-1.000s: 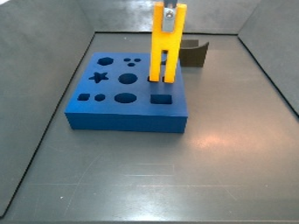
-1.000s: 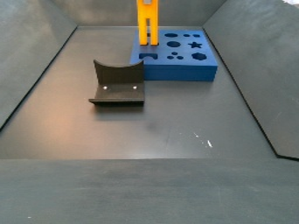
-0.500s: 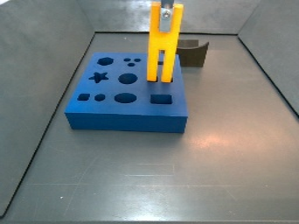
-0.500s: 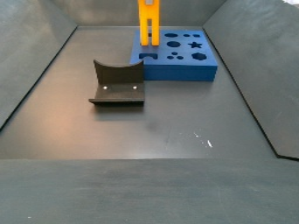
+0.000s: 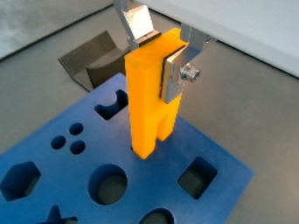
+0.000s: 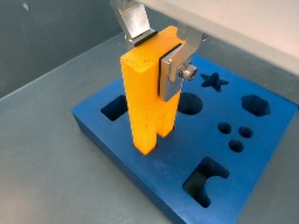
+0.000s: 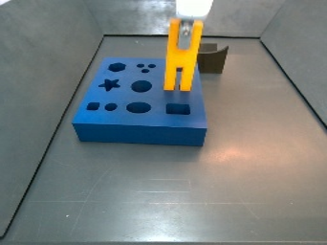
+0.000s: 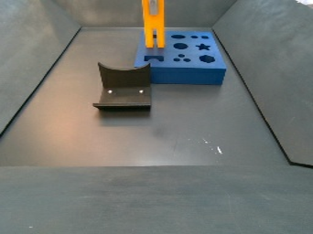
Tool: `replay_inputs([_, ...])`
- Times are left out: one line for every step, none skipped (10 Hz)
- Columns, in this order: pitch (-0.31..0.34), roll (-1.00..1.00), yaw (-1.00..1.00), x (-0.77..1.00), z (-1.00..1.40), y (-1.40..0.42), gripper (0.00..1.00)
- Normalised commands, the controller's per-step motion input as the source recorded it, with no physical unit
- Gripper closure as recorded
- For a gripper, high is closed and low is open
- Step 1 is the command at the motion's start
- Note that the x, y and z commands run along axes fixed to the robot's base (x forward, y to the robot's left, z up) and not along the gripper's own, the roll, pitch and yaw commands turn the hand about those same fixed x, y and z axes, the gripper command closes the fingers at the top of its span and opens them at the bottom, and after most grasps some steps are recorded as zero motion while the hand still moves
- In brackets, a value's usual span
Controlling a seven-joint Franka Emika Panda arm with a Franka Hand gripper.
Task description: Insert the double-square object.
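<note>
My gripper is shut on the double-square object, a long yellow-orange bar, and holds it upright by its upper end. It also shows in the wrist view with the bar. The bar's lower end has gone partly down into the blue block with shaped holes, between a round hole and a square hole. In both side views the bar stands in the block below the gripper.
A dark grey curved holder lies on the floor beside the block; it also shows behind the block and in a wrist view. Grey walls enclose the floor on all sides.
The gripper with the bar has come down a little over the blue block; its white body now shows at the top of a side view.
</note>
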Motion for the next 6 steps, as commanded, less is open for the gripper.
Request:
replay_inputs([-0.057,0.1,0.0,-0.06,-0.6,0.0,1.0])
replay_inputs([-0.021,0.19,0.0,-0.07,-0.6,0.0,1.0])
replay_inputs([-0.004,0.24,0.0,-0.07,-0.59,0.0,1.0])
replay_inputs([-0.016,0.24,0.0,-0.1,-0.52,0.0,1.0])
replay_inputs([0.0,0.06,0.0,0.0,-0.11,0.0,1.0])
replay_inputs([0.0,0.0,0.0,0.0,0.0,0.0,1.0])
